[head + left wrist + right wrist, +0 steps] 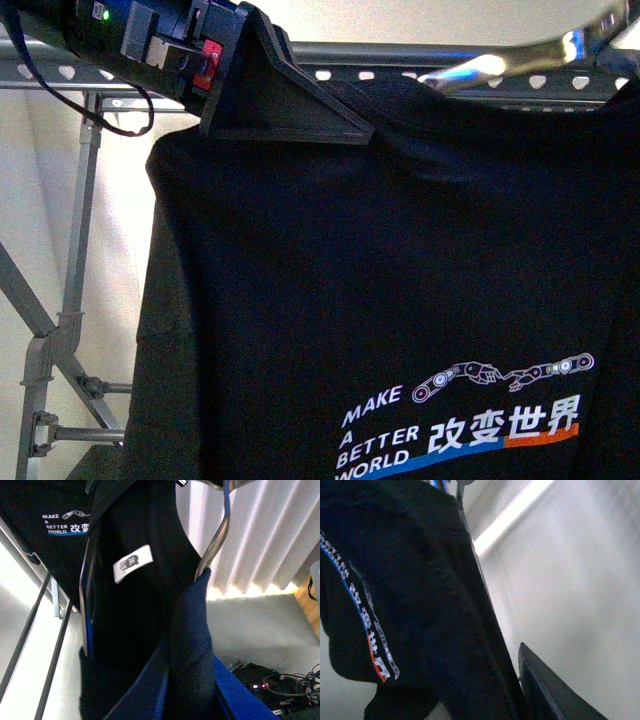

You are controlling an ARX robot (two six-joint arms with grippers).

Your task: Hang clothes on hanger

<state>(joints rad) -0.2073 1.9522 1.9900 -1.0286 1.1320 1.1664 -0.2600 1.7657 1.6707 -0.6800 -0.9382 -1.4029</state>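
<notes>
The left gripper sits at one shoulder of the T-shirt, close under the rail of the rack; in the left wrist view a bunched fold of black cloth fills the space between its jaws, but I cannot tell whether they pinch it; the white neck label lies just beyond the jaws; the shiny hanger runs past them, its wire meeting the top of the fold; the shirt hangs down below the jaws, print toward the front camera; of the right gripper only one dark finger shows, with the shirt's printed side just beside it, so I cannot tell how its jaws stand.
</notes>
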